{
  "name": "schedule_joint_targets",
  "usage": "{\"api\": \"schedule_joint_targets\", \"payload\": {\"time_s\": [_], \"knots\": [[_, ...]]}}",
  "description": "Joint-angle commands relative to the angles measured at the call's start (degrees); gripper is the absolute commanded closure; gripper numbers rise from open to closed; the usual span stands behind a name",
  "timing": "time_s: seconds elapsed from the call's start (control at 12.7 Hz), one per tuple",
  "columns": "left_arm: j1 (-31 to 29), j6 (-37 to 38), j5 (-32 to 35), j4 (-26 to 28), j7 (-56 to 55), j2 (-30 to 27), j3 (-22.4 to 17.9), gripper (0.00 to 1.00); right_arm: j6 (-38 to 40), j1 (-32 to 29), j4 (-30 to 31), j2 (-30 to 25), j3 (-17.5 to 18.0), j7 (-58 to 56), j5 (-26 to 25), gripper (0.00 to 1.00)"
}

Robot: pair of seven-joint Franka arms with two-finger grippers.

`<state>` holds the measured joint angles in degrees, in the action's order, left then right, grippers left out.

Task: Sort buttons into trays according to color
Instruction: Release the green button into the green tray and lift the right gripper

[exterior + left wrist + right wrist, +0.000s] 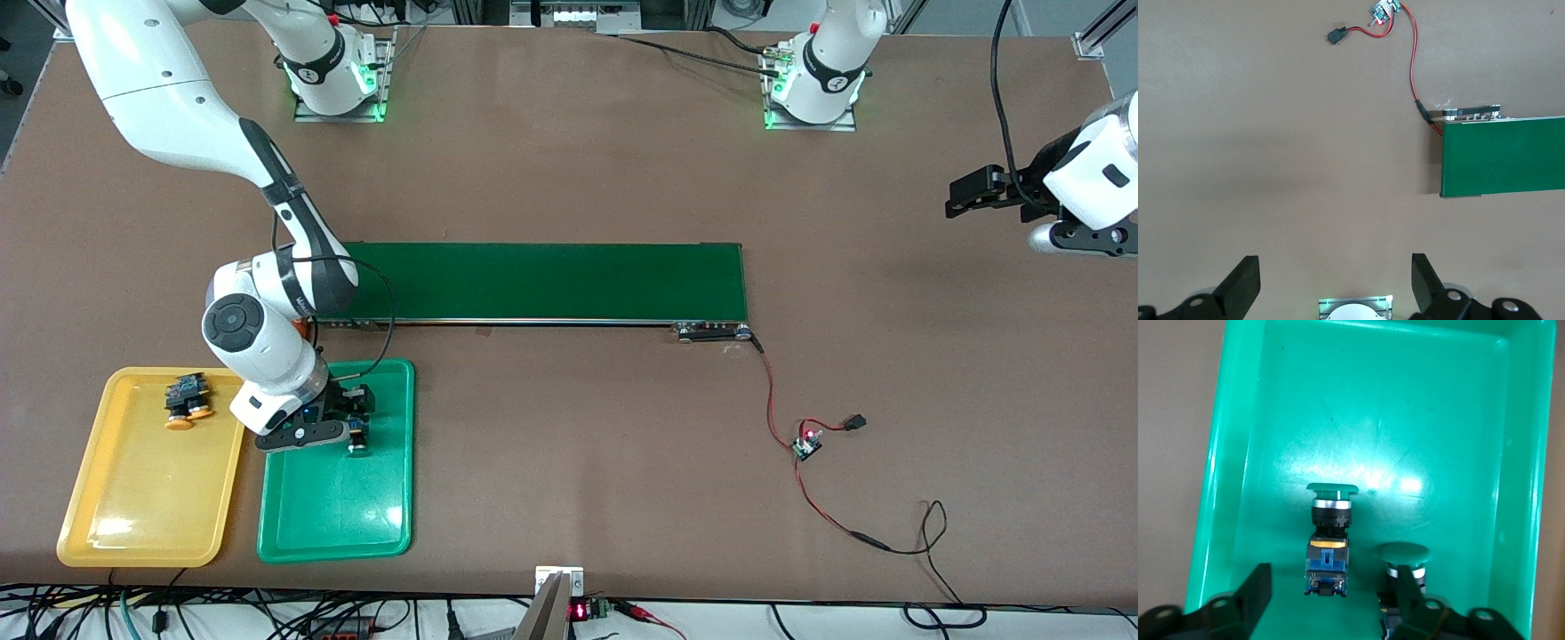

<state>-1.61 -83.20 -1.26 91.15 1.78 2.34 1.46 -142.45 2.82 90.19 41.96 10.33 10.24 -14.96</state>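
Observation:
My right gripper (pixel 356 420) hangs low over the green tray (pixel 338 520), at the tray's end nearer the conveyor. It is open (pixel 1331 580). A green-capped button (pixel 1330 520) lies on its side in the tray between the fingers, with a gap on each side. A second green-capped button (pixel 1405 555) lies beside it, partly hidden by one finger (pixel 1408 590). Two orange-capped buttons (pixel 187 400) lie together in the yellow tray (pixel 142 524). My left gripper (pixel 965 194) waits open (pixel 1335 265) over bare table at the left arm's end.
The long dark-green conveyor belt (pixel 551 280) crosses the middle of the table; its end shows in the left wrist view (pixel 1501 157). A small circuit board (pixel 807 442) with red and black wires lies on the table, nearer the front camera than the belt's end.

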Motion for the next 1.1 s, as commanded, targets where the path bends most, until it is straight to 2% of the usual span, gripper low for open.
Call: {"api": "schedule_joint_targets", "payload": {"time_s": [0.0, 0.24, 0.39, 0.47, 0.79, 1.02], "knots": [[-0.7, 1.1, -1.5, -2.2, -0.3, 1.1, -0.1, 0.0, 3.6, -0.1, 1.1, -4.4, -0.1, -0.4, 0.3, 0.0], [-1.2, 1.1, -1.4, -2.1, -0.1, 1.1, -0.1, 0.0, 11.4, 0.4, 2.2, -11.6, -0.1, -0.4, 1.5, 0.0], [-1.1, 1.1, -1.4, -2.2, -0.1, 1.1, -0.1, 0.0, 22.2, 0.4, 2.1, -18.7, -1.2, -1.0, 9.9, 0.0], [-1.0, 1.0, -1.4, -2.2, -0.2, 1.1, -0.1, 0.0, 27.8, 0.5, 2.1, -22.4, -3.3, -1.0, 11.9, 0.0], [-0.9, 1.1, -1.4, -2.3, -0.4, 1.1, 0.1, 0.0, 44.4, 0.5, 2.0, -34.1, -9.4, -7.6, 12.0, 0.0], [-1.0, 1.0, -1.4, -2.3, -0.3, 1.1, 0.1, 0.0, 53.0, 0.5, 2.4, -40.3, -12.7, -7.7, 12.0, 0.0]]}}
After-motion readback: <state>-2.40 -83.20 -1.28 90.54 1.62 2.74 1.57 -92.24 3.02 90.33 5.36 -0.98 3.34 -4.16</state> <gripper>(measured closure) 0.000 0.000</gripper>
